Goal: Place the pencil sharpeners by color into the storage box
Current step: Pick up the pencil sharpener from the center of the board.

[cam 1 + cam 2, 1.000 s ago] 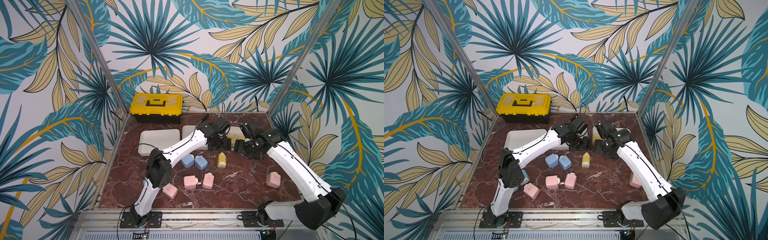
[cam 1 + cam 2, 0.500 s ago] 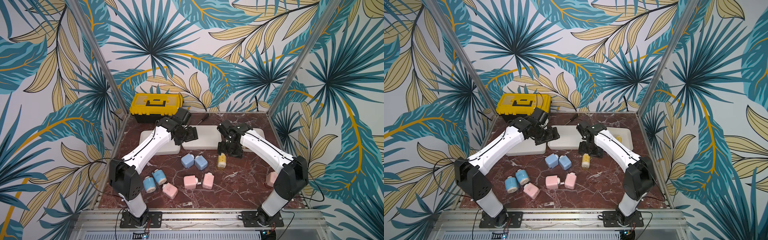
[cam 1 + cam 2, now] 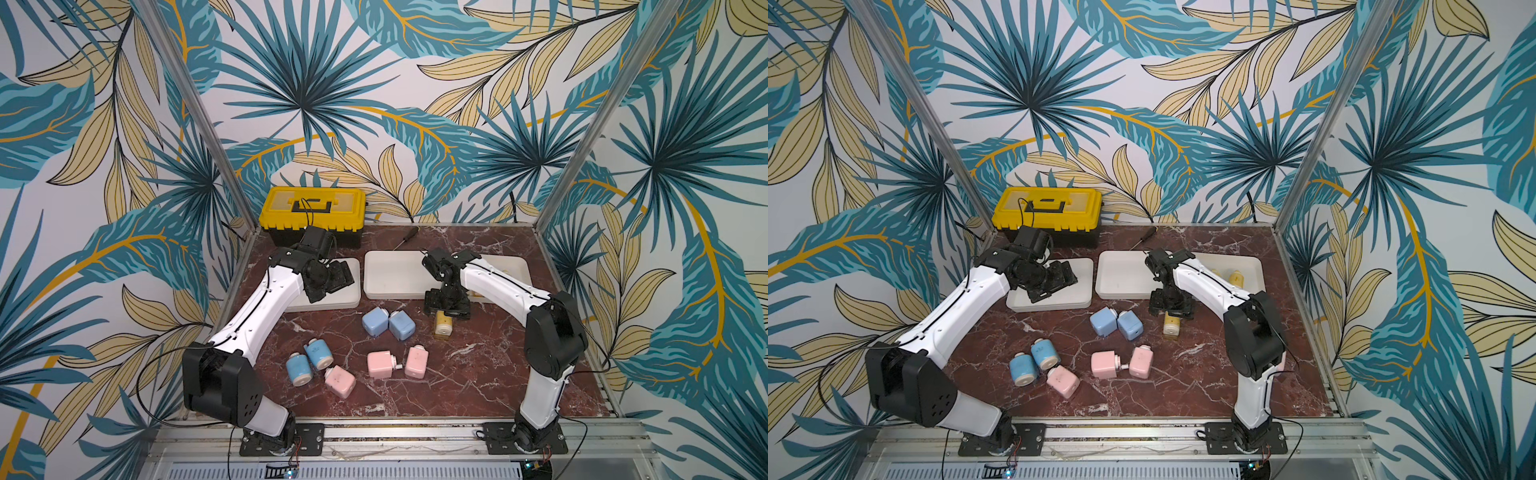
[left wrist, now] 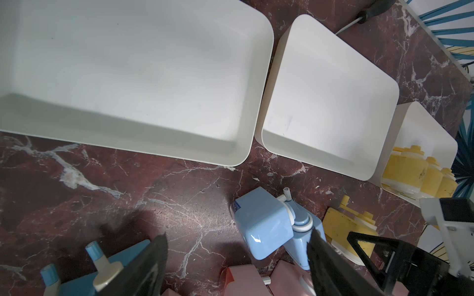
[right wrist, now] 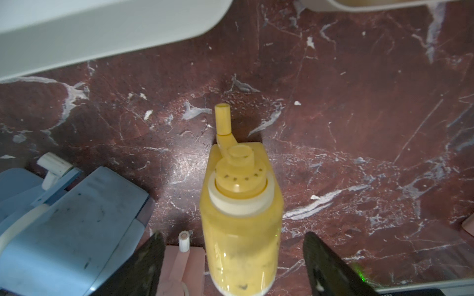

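Top views: R gripper (image 3: 447,309) open, hangs right over the yellow sharpener (image 3: 443,327) lying on the table (image 3: 478,374), near the right tray (image 3: 1252,266) w/ other yellow ones. L gripper (image 3: 1054,282) over the left tray (image 3: 345,297), empty. L wrist: jaws apart, nothing between them. R wrist: jaws wide either side of the yellow sharpener, not touching.

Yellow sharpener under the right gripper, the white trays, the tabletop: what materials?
Yellow sharpener: looks like glossy moulded plastic; highlights on its body, white collar, dark scuffs. White trays: likely matte plastic, with smooth rounded corners and soft shading. Tabletop: reddish-brown marble look with white veins and scratches; stone or printed laminate, cannot tell.
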